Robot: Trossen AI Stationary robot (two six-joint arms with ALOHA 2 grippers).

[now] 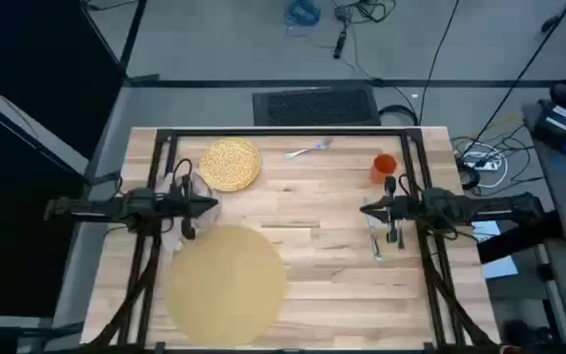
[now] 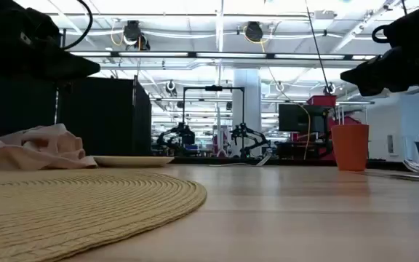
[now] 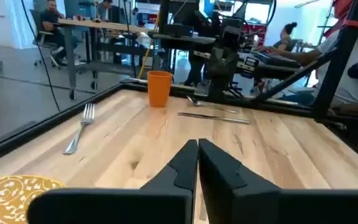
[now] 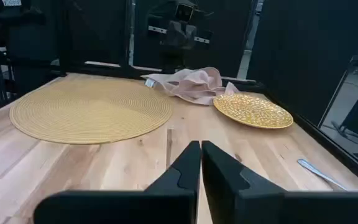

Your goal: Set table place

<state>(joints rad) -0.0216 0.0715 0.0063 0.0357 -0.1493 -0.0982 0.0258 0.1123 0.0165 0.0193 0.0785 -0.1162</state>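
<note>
Pincers (image 1: 213, 206) (image 1: 365, 207) closed, level above table (image 1: 332, 265), facing each other.

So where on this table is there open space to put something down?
The widest bare wood lies mid-table, between the placemat, fork and right pincer. It is crowded by the napkin and plate on the left, and around the cup and cutlery on the right.

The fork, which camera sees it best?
The left wrist view: the silver fork lies whole on the wooden table, tines and handle plain. The high view shows it small near the far edge. The right wrist view catches perhaps only its handle end; the low view does not show it clearly.
</note>
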